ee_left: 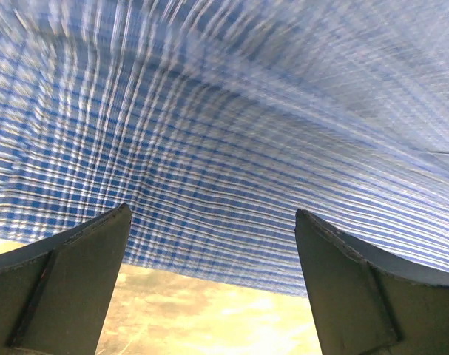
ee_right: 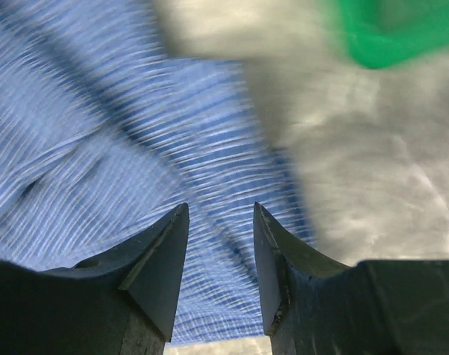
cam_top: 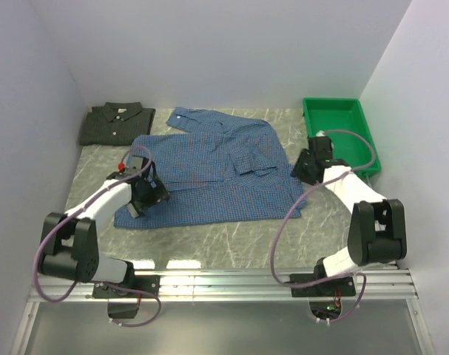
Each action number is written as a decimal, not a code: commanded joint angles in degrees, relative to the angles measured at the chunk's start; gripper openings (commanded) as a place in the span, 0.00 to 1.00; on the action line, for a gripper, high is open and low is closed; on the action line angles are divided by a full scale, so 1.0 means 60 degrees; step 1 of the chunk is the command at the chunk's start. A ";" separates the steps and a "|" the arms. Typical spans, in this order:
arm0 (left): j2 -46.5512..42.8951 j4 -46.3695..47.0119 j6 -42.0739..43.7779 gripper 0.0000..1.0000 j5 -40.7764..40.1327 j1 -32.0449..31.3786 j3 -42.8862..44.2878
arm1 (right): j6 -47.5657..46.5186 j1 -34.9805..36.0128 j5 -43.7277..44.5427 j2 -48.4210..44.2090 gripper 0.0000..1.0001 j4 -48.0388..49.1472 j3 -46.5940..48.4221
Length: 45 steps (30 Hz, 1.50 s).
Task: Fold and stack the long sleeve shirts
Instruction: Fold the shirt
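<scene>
The dark checked shirt (cam_top: pixel 115 122) lay folded, collar showing, in the worktop's (cam_top: pixel 209 237) far left corner. The left gripper (cam_top: pixel 144 198) stood over the blue shirt's (cam_top: pixel 209 174) left edge, jaws wide apart on nothing. That finely checked shirt lay spread and rumpled mid-worktop, a sleeve toward the far edge. At its right edge the right gripper (cam_top: pixel 302 168) showed jaws partly apart, empty, near the green tray (cam_top: pixel 331 101).

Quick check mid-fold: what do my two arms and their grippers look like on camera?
The left arm and right arm are alike: white links between chunky black joints, each trailed by a looping greyish-purple cable. A small red part sits near the left wrist. The left gripper and right gripper each have two dark, wedge-shaped fingers.
</scene>
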 commanded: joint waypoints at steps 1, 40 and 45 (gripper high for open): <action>-0.1153 -0.0310 0.0804 0.99 -0.0580 -0.0019 0.1106 | -0.1538 0.1404 0.0871 -0.0794 0.48 0.0657 0.0937; -0.2708 0.1066 0.2389 0.99 -0.1534 -0.0034 -0.0108 | -0.8206 0.6593 0.6893 0.5051 0.65 0.2590 0.3664; -0.2664 0.1066 0.2389 0.99 -0.1504 -0.0034 -0.0108 | -0.8455 0.6623 0.7040 0.4934 0.60 0.3045 0.3722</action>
